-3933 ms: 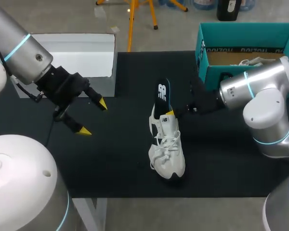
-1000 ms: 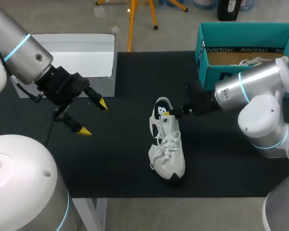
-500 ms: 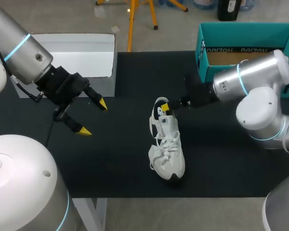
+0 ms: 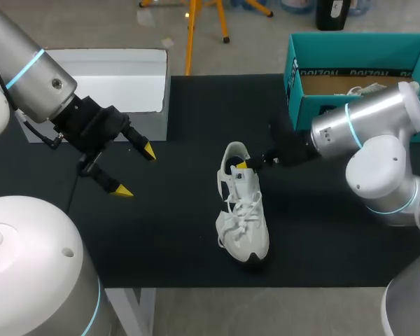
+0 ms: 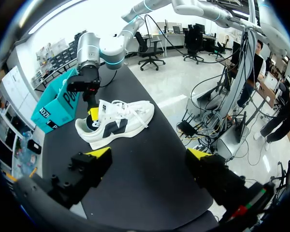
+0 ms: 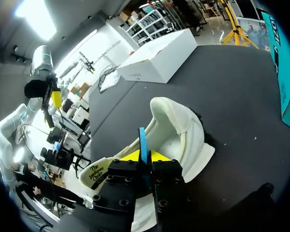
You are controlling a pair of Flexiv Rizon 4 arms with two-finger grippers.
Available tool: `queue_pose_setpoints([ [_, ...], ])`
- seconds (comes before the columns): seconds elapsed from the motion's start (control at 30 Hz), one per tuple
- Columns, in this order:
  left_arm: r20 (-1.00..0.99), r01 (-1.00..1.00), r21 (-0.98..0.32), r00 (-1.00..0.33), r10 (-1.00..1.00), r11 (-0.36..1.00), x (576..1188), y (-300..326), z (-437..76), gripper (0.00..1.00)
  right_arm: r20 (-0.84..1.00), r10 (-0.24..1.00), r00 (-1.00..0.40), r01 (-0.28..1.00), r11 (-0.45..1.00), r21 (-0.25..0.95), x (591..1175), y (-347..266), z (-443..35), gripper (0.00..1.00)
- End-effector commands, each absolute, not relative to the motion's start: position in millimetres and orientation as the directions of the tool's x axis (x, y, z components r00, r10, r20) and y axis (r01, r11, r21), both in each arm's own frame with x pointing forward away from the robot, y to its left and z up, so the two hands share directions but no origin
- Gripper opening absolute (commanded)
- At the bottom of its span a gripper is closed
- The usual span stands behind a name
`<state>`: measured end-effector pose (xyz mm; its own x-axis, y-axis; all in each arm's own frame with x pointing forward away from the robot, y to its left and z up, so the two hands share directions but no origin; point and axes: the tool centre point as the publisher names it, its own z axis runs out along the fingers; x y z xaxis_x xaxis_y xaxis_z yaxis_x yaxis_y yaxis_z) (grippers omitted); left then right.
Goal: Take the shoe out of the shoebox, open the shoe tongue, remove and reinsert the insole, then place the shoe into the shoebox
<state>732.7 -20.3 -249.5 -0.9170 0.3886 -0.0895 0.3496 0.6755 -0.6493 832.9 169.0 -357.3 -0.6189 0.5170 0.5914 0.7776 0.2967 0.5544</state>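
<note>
Right claw [image 4: 243, 165] pinches insole [image 6: 143, 141] inside shoe [image 4: 243, 224]; left claw [image 4: 135, 171] hangs spread, well apart.

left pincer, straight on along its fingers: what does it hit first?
Probably the black table, short of the white shoe; the open left pincer is angled down. Depth is unclear.

You have a black surface [image 4: 182, 238] with three things lying on it. A white shoe [image 4: 245, 217] stands upright on its sole near the middle, toe toward the near edge. The open teal shoebox [image 4: 297, 91] sits at the far right corner. A white box [image 4: 105, 77] sits at the far left, well apart from the shoe.
</note>
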Motion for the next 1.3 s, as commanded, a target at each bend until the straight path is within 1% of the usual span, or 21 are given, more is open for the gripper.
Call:
queue_pose_setpoints([
  [0.03,-0.086,0.349,-0.646,-0.917,0.39,0.679,733,-21,-249,1.0,0.578,0.526,-0.624,0.773,0.309,0.554,834,176,-349,1.0],
  [0.4,-0.086,0.349,-0.646,-0.917,0.39,0.679,733,-21,-249,1.0,0.507,0.547,-0.666,0.725,0.313,0.614,854,173,-325,1.0],
  [0.6,-0.086,0.349,-0.646,-0.917,0.39,0.679,733,-21,-249,1.0,0.43,0.64,-0.636,0.721,0.296,0.626,862,162,-302,1.0],
  [0.7,-0.086,0.349,-0.646,-0.917,0.39,0.679,733,-21,-249,1.0,0.385,0.725,-0.571,0.767,0.304,0.565,859,161,-297,1.0],
  [0.77,-0.086,0.349,-0.646,-0.917,0.39,0.679,733,-21,-249,1.0,0.295,0.814,-0.5,0.819,0.334,0.467,856,162,-295,1.0],
  [0.8,-0.086,0.349,-0.646,-0.917,0.39,0.679,733,-21,-249,1.0,0.284,0.827,-0.485,0.826,0.327,0.459,855,163,-294,1.0],
  [0.83,-0.086,0.349,-0.646,-0.917,0.39,0.679,733,-21,-249,1.0,0.245,0.858,-0.45,0.848,0.325,0.42,854,163,-293,1.0],
  [0.87,-0.086,0.349,-0.646,-0.917,0.39,0.679,733,-21,-249,1.0,0.152,0.888,-0.434,0.857,0.354,0.375,854,164,-295,1.0],
  [0.9,-0.086,0.349,-0.646,-0.917,0.39,0.679,733,-21,-249,1.0,0.126,0.889,-0.44,0.851,0.368,0.374,850,166,-294,1.0],
  [0.93,-0.086,0.349,-0.646,-0.917,0.39,0.679,733,-21,-249,1.0,0.101,0.899,-0.426,0.868,0.374,0.327,848,169,-293,1.0],
  [0.97,-0.086,0.349,-0.646,-0.917,0.39,0.679,733,-21,-249,1.0,0.133,0.901,-0.413,0.886,0.364,0.288,849,170,-295,1.0],
  [1.3,-0.086,0.349,-0.646,-0.917,0.39,0.679,733,-21,-249,1.0,0.133,0.901,-0.413,0.886,0.364,0.288,849,170,-295,1.0],
])
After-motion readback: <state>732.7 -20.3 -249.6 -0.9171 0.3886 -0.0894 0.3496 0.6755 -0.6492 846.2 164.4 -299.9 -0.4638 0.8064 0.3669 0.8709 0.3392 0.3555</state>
